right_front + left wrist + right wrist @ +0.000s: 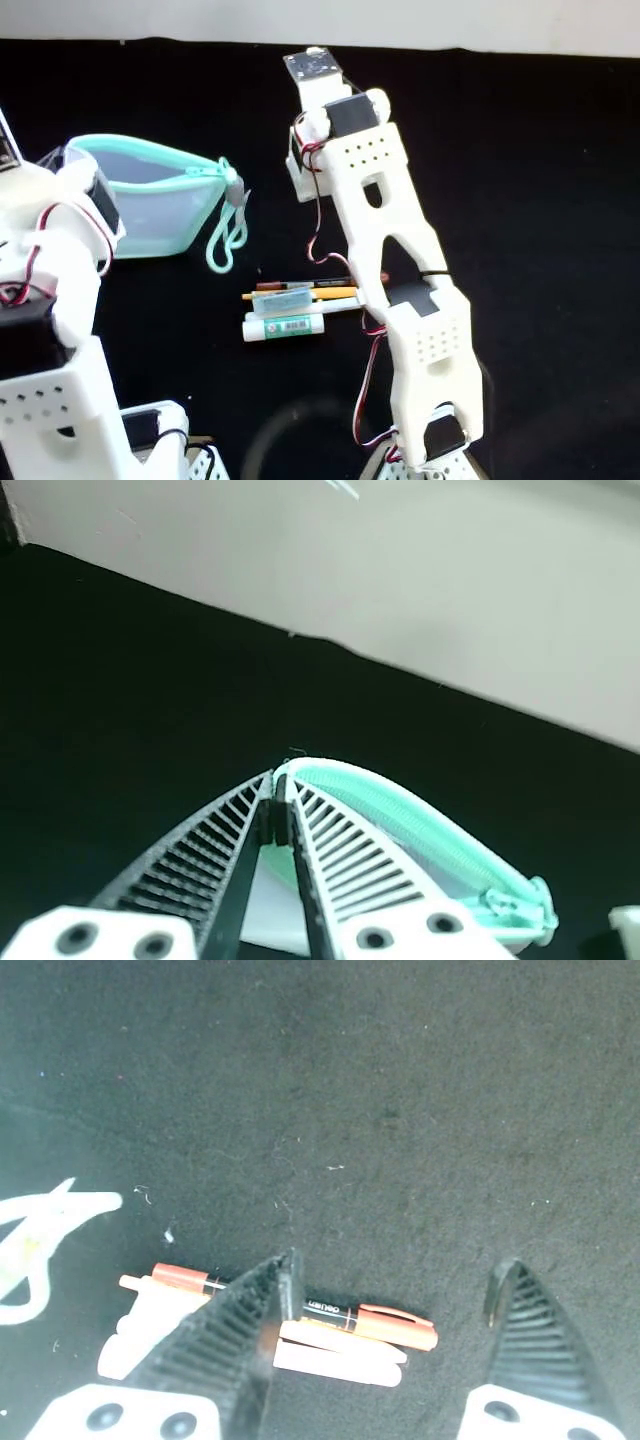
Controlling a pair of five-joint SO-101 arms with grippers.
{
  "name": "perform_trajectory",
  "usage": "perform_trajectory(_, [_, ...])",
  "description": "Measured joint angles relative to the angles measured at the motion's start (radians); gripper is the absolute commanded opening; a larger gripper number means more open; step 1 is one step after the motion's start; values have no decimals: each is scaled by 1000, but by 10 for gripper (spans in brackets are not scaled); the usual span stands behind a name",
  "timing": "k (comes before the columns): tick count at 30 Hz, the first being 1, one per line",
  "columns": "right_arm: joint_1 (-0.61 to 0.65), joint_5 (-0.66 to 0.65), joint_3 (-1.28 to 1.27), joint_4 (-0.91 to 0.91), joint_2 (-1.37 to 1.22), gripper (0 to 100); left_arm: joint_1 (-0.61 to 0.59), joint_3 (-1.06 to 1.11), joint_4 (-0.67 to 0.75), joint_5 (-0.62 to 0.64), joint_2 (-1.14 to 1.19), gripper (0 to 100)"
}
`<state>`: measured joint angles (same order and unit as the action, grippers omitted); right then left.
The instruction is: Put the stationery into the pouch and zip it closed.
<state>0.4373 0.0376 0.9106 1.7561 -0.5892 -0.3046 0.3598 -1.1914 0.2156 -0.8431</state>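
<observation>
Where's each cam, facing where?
High: fixed overhead, down onto black table; both white arms, mint fabric zip pouch, orange and yellow pens.
Left wrist: on left arm, along left gripper shut on pouch, toward pale wall.
Right wrist: on right arm, down past open right gripper onto pens.
Shared: pouch, high and left wrist; pens, high and right wrist.

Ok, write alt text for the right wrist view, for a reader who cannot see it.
The right gripper, jaws open, hangs over a cluster of pens lying on the black table; one pen is dark with orange ends. A pale cord loop lies apart from them.
</observation>
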Motion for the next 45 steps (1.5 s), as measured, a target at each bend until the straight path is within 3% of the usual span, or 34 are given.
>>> perform_trajectory(12, [0, 0, 0, 0, 0, 289, 0, 5, -221, -212, -138, 7])
perform_trajectory(31, [0, 0, 0, 0, 0, 289, -2, 91, -242, -333, -150, 7])
perform_trajectory(39, [0, 0, 0, 0, 0, 289, -100, 72, -196, -331, -153, 7])
perform_trajectory(45, [0, -6, -58, 0, 2, 228, -121, 83, -110, -207, -152, 7])
